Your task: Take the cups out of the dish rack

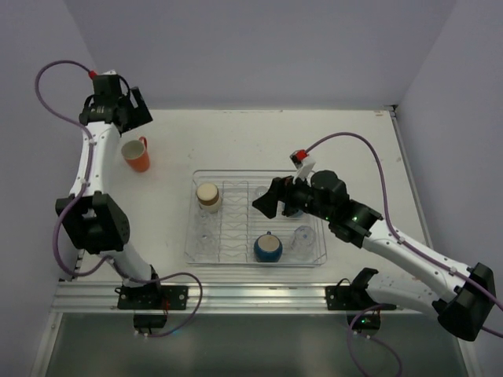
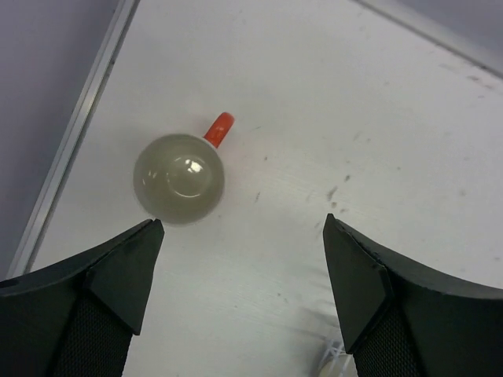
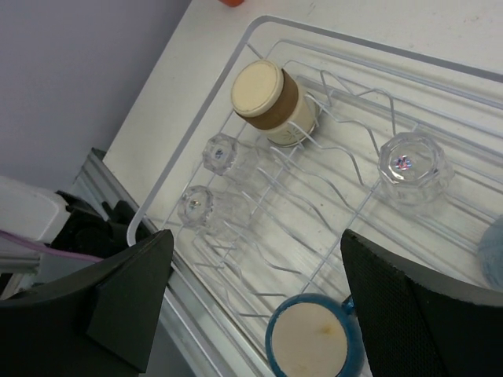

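Note:
The orange mug (image 1: 136, 155) stands upright on the table at the left, outside the dish rack (image 1: 236, 174). My left gripper (image 1: 140, 110) hovers open just beyond it. In the left wrist view the mug (image 2: 179, 177) lies ahead of the open, empty gripper (image 2: 243, 221). My right gripper (image 1: 275, 202) is open over the middle of the rack. Below it in the right wrist view are a tan-cream cup (image 3: 267, 94), a dark blue cup (image 3: 310, 338) and clear tumblers (image 3: 409, 165), with nothing in the gripper (image 3: 258, 236). A light blue shape (image 3: 495, 251) shows at the right edge.
The rack (image 3: 314, 228) has thin wire dividers between the cups. Two more clear tumblers (image 3: 218, 153) lie near its left wall. The aluminium rail (image 1: 236, 294) and arm bases run along the near edge. Walls close in on the left, back and right.

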Controlling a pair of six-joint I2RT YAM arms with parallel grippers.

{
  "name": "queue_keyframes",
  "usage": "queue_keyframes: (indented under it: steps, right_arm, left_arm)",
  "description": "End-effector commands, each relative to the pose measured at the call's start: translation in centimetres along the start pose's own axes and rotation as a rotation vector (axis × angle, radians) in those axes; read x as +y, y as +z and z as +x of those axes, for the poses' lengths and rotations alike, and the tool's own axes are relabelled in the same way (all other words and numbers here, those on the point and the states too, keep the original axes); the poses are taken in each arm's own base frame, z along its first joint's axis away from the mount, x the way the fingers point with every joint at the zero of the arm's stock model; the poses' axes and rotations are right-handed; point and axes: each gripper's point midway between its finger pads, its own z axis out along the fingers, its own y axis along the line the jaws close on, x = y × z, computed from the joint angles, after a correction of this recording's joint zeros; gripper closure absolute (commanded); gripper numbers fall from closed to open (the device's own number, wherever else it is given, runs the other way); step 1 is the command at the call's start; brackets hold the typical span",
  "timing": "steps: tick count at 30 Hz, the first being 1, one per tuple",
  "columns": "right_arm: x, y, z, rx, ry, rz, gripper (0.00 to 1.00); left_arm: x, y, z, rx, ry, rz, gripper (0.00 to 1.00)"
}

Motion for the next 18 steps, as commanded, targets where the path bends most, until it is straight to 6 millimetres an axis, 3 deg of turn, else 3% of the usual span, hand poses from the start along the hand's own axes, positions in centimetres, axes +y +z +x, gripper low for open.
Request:
queue_keyframes:
  steps: [1,2,3,4,5,6,7,9,10,12,18]
  right_arm:
    - [-0.7,-0.4,-1.8,-0.051,-0.069,0.081,0.11]
    - [-1.3,-0.8,-1.3,-0.031,-0.075,0.113,0.11]
    - [-1.7,-1.0,-0.9,-0.017,-0.079,0.131,0.11]
    - [-2.5,-1.1,-0.6,-0.019,-0.09,0.165,0.11]
    - [-4.1,-1.5,-0.3,-0.027,-0.095,0.236,0.11]
    - [-5.2,-1.7,-0.3,-0.036,-0.098,0.29,0.11]
    - [-6.7,-2.1,0.0,-0.035,-0.102,0.369,0.11]
    - [-8.3,-2.5,-0.1,-0.04,-0.115,0.45,0.11]
    - [-8.9,-2.7,-0.2,-0.046,-0.114,0.484,0.11]
    - [-10.5,-3.1,-0.6,-0.057,-0.101,0.563,0.12]
    - [-12.3,-2.7,-1.4,-0.057,-0.05,0.667,0.13]
  left_arm:
    - [-3.0,-5.9,-5.0,-0.242,-0.074,0.183,0.1]
    - [-3.9,-9.2,-5.6,-0.306,-0.082,0.239,0.09]
    - [-5.4,-10.6,-5.2,-0.319,-0.071,0.318,0.09]
    - [-6.2,-10.8,-3.9,-0.322,-0.065,0.361,0.09]
    - [-7.8,-14.1,-3.4,-0.37,-0.056,0.44,0.08]
    - [-8.8,-15.3,-2.5,-0.38,-0.044,0.494,0.08]
    - [-10.8,-17.5,-0.2,-0.389,-0.019,0.581,0.08]
    - [-12.4,-19.3,2.5,-0.373,0.009,0.694,0.07]
    - [-13.0,-18.7,5.2,-0.334,0.022,0.744,0.07]
    - [-13.1,-21.5,7.1,-0.342,0.033,0.854,0.07]
    - [-11.9,-24.0,13.1,-0.33,0.12,1.006,0.03]
